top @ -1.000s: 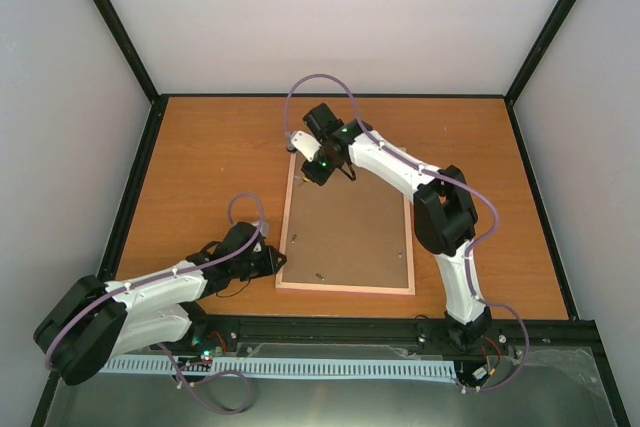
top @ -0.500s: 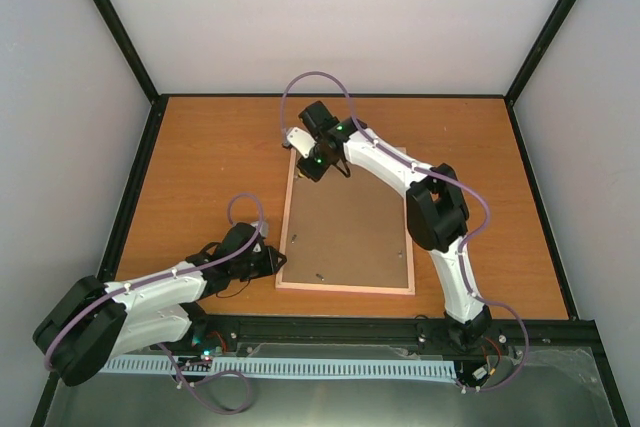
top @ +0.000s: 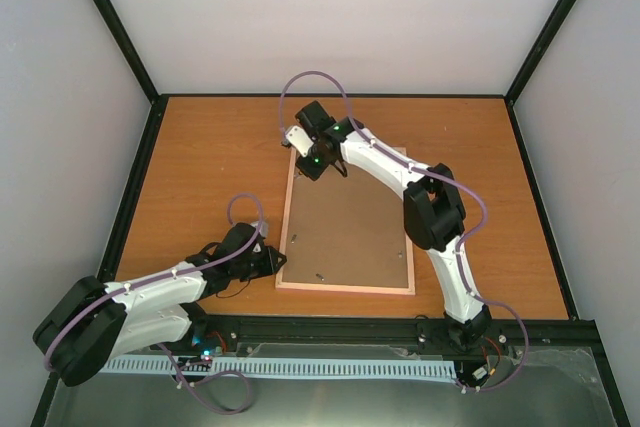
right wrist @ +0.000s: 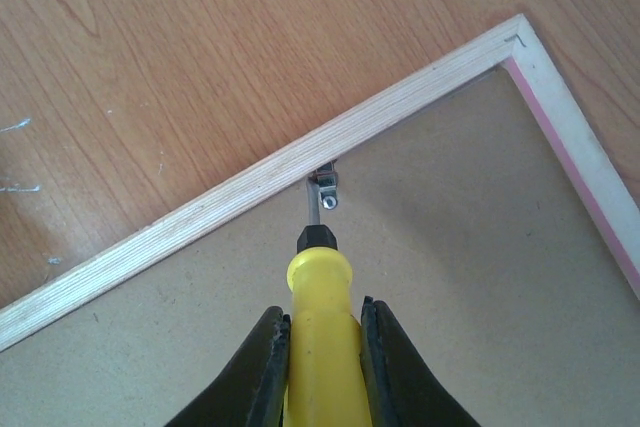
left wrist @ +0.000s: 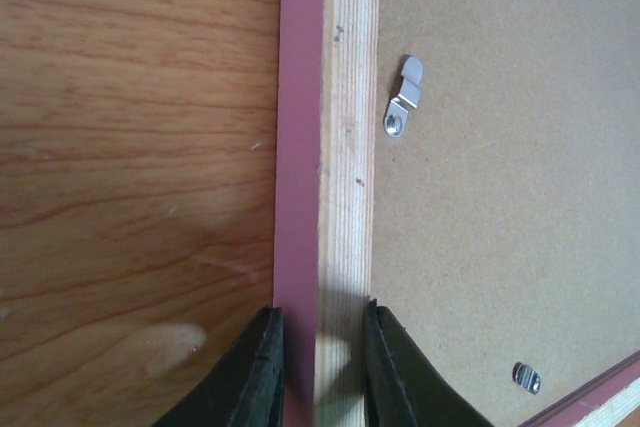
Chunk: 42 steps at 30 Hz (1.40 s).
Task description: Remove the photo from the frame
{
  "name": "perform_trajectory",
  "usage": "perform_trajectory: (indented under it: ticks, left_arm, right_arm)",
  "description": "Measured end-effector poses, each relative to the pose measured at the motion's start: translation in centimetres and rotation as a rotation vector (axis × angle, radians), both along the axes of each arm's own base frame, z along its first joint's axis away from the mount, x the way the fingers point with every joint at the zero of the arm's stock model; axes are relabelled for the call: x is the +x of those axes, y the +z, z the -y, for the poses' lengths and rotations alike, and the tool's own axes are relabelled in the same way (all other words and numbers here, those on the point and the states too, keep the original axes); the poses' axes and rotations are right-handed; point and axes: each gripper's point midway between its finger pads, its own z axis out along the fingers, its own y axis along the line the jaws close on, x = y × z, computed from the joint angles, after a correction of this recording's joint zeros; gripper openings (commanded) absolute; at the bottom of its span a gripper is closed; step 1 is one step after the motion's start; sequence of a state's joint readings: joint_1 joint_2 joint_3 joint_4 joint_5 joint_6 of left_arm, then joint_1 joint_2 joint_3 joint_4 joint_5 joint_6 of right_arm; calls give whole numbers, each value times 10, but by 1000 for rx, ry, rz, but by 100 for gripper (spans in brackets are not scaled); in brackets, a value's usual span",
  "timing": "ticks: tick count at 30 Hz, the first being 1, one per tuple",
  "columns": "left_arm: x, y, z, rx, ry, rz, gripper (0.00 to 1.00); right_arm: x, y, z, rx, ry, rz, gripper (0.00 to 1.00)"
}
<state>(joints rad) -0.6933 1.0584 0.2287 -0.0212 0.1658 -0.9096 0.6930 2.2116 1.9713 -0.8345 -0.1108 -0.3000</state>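
The frame [top: 346, 229] lies face down on the table, its brown backing board up and its pink border showing. My left gripper [top: 275, 261] is shut on the frame's left rail [left wrist: 325, 247] near the front corner. My right gripper [top: 318, 169] is shut on a yellow-handled screwdriver [right wrist: 320, 347]. The screwdriver's tip rests against a metal retaining clip [right wrist: 326, 187] at the frame's left rail. The photo is hidden under the backing board.
More metal clips sit on the backing board, one near the left rail [left wrist: 402, 97] and one by the front edge [left wrist: 526, 377]. Black corner posts and pale walls enclose the wooden table [top: 210, 167].
My right gripper with the screwdriver has shifted slightly left and toward the frame's far edge. My left arm has not moved.
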Motion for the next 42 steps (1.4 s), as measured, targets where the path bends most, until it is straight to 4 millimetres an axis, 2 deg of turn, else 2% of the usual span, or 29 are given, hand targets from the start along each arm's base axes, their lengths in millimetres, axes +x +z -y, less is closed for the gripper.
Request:
perform_trajectory:
  ticks: [7, 13, 16, 18, 20, 24, 28, 33, 36, 39, 42]
  left_arm:
    - [2, 0, 0, -6, 7, 13, 1]
    - [1, 0, 0, -8, 3, 14, 1]
    - [0, 0, 0, -9, 3, 14, 1]
    - [0, 0, 0, -11, 4, 15, 1]
    - [0, 0, -1, -11, 5, 15, 7]
    - [-2, 1, -2, -7, 8, 11, 35]
    - [-3, 6, -7, -5, 38, 1, 48]
    - [6, 15, -16, 66, 82, 18, 54]
    - [19, 21, -17, 128, 94, 30, 55]
    - [35, 23, -13, 196, 89, 34, 55]
    - [55, 21, -9, 257, 85, 32, 51]
  right_arm:
    - [6, 3, 11, -31, -87, 24, 3]
    - [31, 17, 50, -102, -206, 116, 3]
    - [35, 21, 61, -110, -235, 130, 3]
    - [31, 22, 62, -109, -233, 126, 3]
    - [22, 21, 66, -111, -226, 116, 3]
    - [-1, 21, 79, -117, -204, 91, 3]
    - [-21, 26, 93, -113, -190, 91, 3]
    - [-45, 29, 115, -98, -182, 94, 3]
    - [-53, 26, 128, -104, -189, 88, 3]
    - [-53, 26, 139, -99, -203, 82, 3]
    - [-42, 30, 153, -85, -234, 91, 3]
